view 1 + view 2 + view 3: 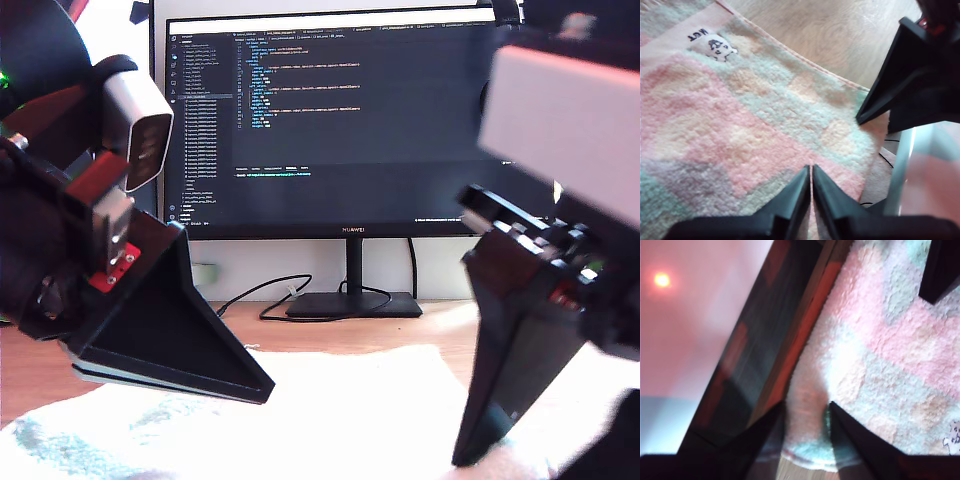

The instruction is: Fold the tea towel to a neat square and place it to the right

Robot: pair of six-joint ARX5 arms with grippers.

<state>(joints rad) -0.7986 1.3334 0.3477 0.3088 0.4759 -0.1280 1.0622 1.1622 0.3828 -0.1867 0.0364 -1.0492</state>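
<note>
Your first hand [811, 172] is clenched on the tea towel's [740, 130] edge; your second hand [807, 412] grips its hem too. It lies on the table [30, 375], 6 o'clock of the monitor [345, 115].

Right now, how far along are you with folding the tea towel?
Early. Nothing looks folded yet: the tea towel lies spread on the desk with its label face up. In hand: my second claw has a bunched towel edge between its fingers, and my first claw is shut at the towel's surface. Still left: every fold, squaring it, and placing it aside.
</note>
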